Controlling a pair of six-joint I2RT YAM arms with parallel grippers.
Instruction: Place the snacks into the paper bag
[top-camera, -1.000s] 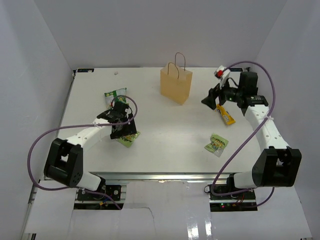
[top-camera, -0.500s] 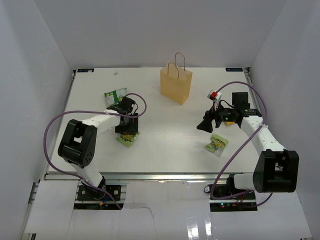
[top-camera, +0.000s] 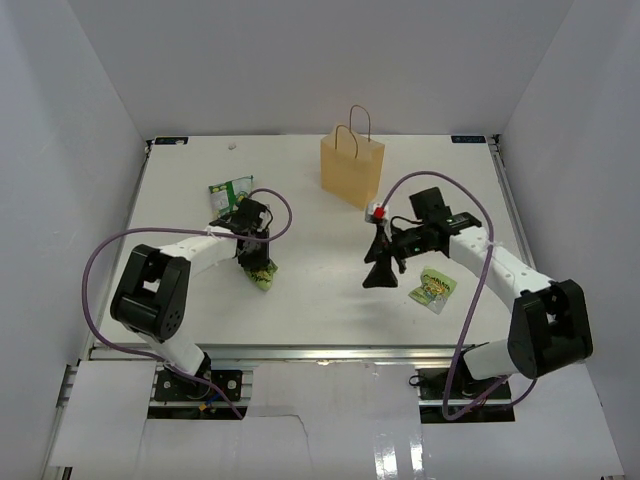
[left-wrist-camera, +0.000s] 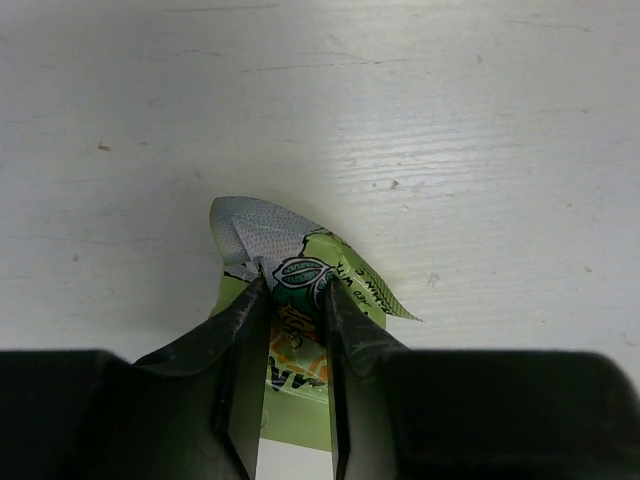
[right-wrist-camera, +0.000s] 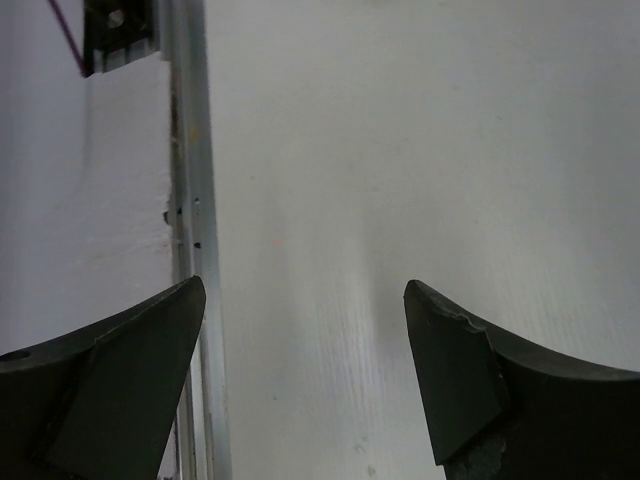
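Observation:
The tan paper bag stands upright at the back middle of the table. My left gripper is down on the table, shut on a green snack. In the left wrist view that crumpled green snack bulges between the two fingers of the left gripper. A second green snack lies flat behind the left arm. A third green snack lies at the right front. My right gripper points mostly sideways to the left above mid-table, left of that packet, open and empty.
The table's near edge with its metal rail shows in the right wrist view, beside the left finger. White walls close in the table on three sides. A purple cable loops over the left wrist.
My left gripper has closed on the green snack, crumpling it. The right arm has swung from the back right down to mid-table, staying open.

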